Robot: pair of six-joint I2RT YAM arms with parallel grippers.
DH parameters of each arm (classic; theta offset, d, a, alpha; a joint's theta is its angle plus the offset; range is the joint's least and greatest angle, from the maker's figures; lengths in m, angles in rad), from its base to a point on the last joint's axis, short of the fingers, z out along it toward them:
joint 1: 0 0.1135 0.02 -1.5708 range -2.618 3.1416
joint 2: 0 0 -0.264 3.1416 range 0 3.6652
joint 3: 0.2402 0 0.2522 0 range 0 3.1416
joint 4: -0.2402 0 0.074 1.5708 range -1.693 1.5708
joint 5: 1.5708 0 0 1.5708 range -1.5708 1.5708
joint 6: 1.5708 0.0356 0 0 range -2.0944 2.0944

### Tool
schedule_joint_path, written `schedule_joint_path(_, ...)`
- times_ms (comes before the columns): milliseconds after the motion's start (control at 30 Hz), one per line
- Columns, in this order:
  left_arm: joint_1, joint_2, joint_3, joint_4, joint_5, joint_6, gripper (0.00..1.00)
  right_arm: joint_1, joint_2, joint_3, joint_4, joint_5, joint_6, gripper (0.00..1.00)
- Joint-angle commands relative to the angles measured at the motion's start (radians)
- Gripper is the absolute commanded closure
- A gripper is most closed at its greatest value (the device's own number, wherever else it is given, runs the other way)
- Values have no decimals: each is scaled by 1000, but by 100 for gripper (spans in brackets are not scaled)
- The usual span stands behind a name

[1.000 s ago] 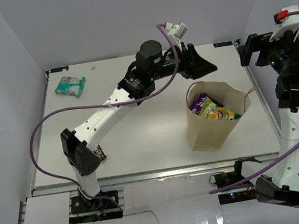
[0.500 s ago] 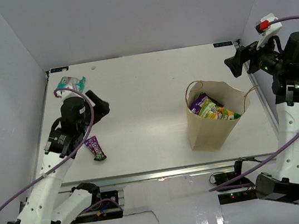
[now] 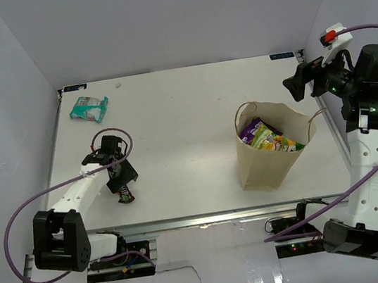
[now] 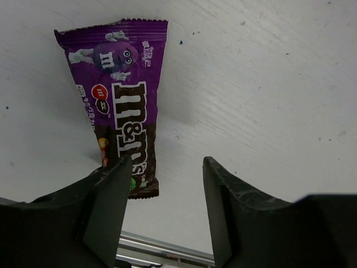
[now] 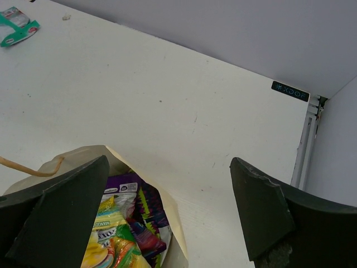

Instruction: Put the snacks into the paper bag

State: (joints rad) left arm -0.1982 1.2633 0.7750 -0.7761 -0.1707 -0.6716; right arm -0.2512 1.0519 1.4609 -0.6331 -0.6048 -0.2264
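left gripper (image 4: 164,167) has swung down beside the purple candy packet (image 4: 120,106), fingers parted, seemingly lining up a pinch; right gripper (image 5: 167,164) gapes wide.

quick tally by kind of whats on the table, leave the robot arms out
purple m&m's candy packet, loose on the white table: 1
teal-and-white snack packet, loose at the far left: 1
tan kraft-paper bag with cord handles, standing upright: 1
total: 3
The glossy packets inside the bag overlap too much to count, so they are left out.
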Motion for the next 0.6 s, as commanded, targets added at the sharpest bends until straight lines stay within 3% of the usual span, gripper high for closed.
schedule_joint_path(0,16,37,-5,37,16,12,36,-3,-29,-8,23,14,-11,6)
schedule_joint_path(67,22,62,-13,31,-7,3,39,-3,-35,-10,21,23,-13,6)
schedule_joint_path(433,22,220,-5,-22,-108,-52,38,-3,-30,-17,23,5,2,6)
schedule_joint_path(567,22,200,38,-40,-115,-51,36,-3,-27,-14,21,-9,9,6)
